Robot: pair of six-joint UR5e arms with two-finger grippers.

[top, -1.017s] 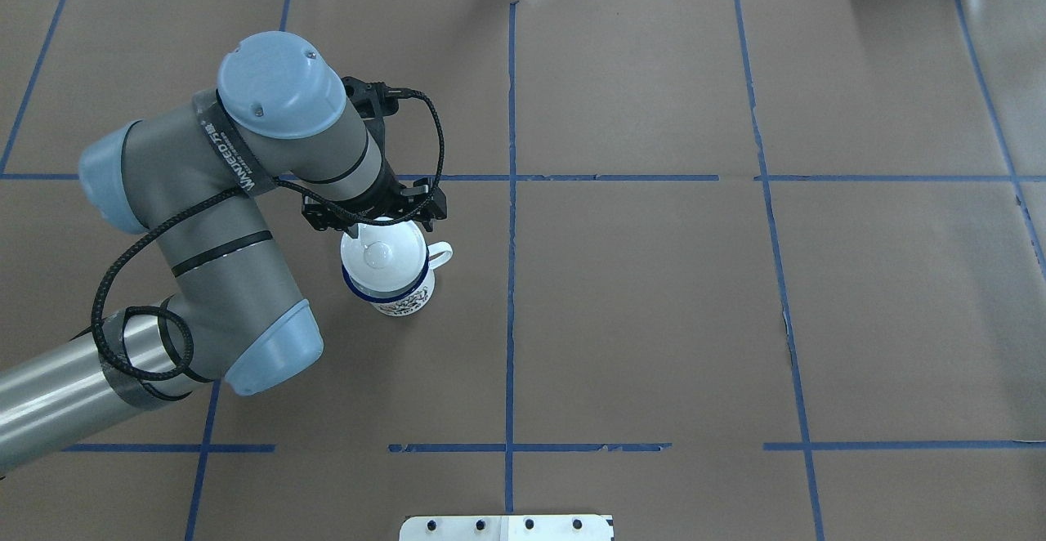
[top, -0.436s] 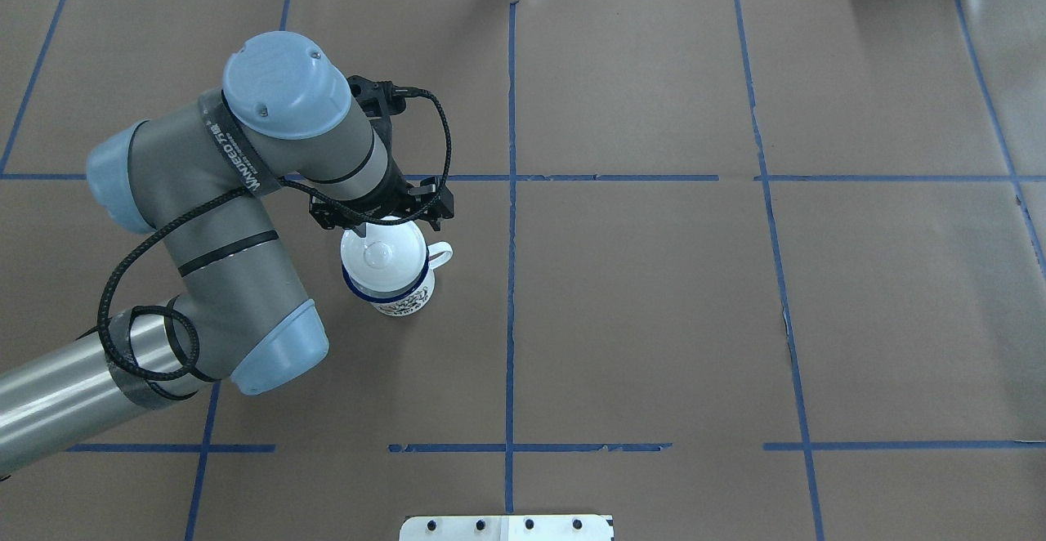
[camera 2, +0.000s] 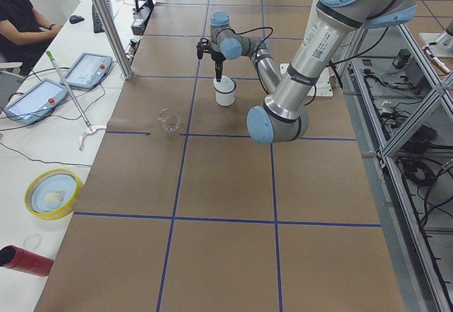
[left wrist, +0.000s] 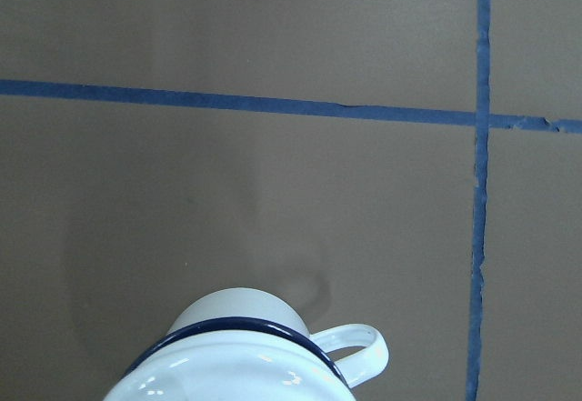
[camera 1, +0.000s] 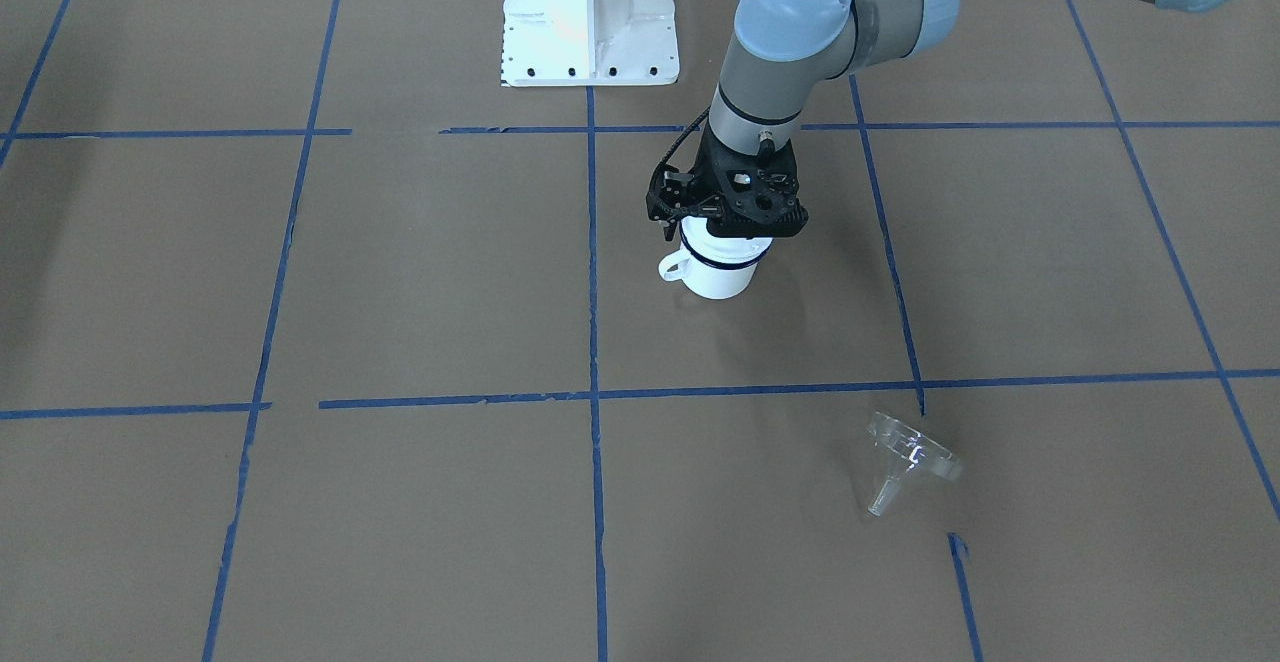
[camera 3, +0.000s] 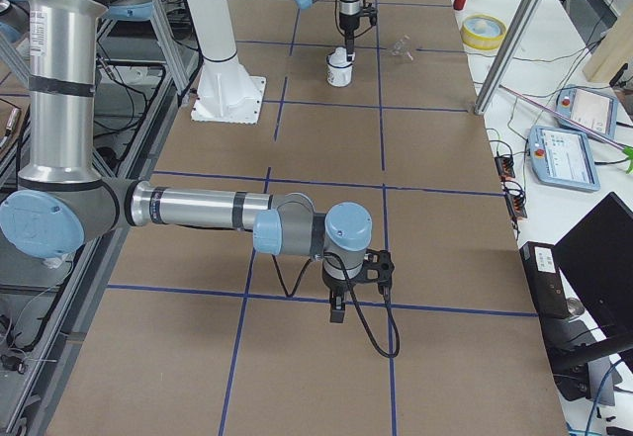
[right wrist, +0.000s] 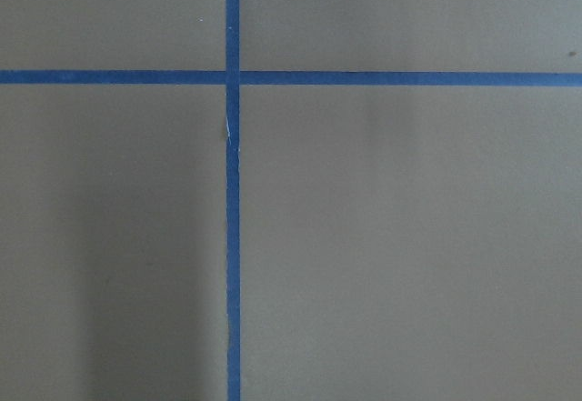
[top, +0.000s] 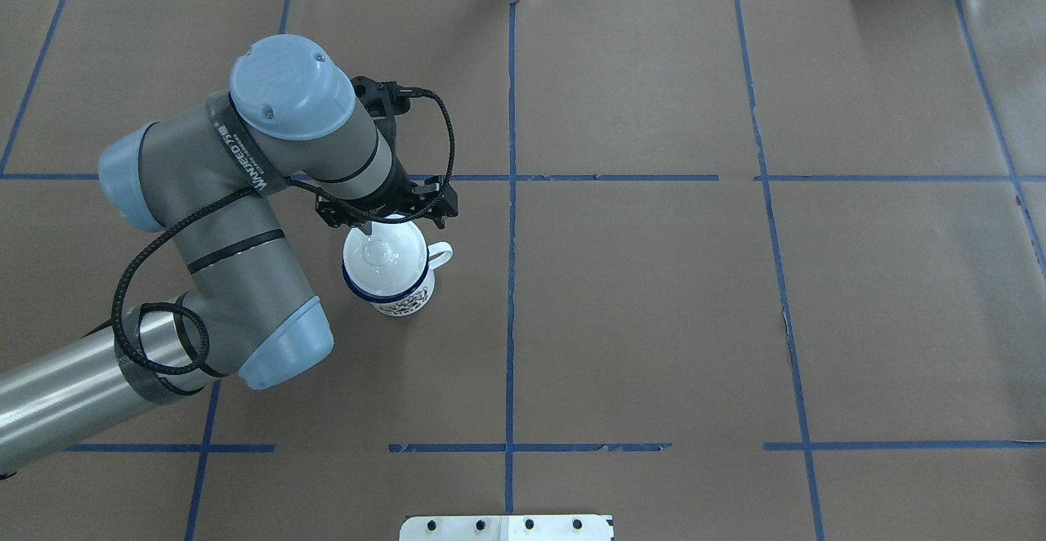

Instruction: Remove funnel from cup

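The clear funnel [camera 1: 910, 457] lies tipped on its side on the brown table, well apart from the cup; it also shows in the exterior left view [camera 2: 169, 119]. The cup [top: 392, 292], a white mug with a blue rim, stands upright with a white domed lid [top: 382, 257] on top and its handle to the right. My left gripper [camera 1: 722, 232] hangs just above the cup's far rim; its fingers are open. My right gripper [camera 3: 336, 313] hovers over bare table far away; I cannot tell its state.
The robot's white base plate [camera 1: 588, 17] stands at the table's robot side. A yellow-rimmed bowl [camera 2: 53, 193] and a red cylinder [camera 2: 25, 259] lie off the mat's edge. Blue tape lines [top: 511, 198] cross the mat.
My left arm has shifted slightly to the right and away from the robot over the cup. The cup and its lid have not moved.
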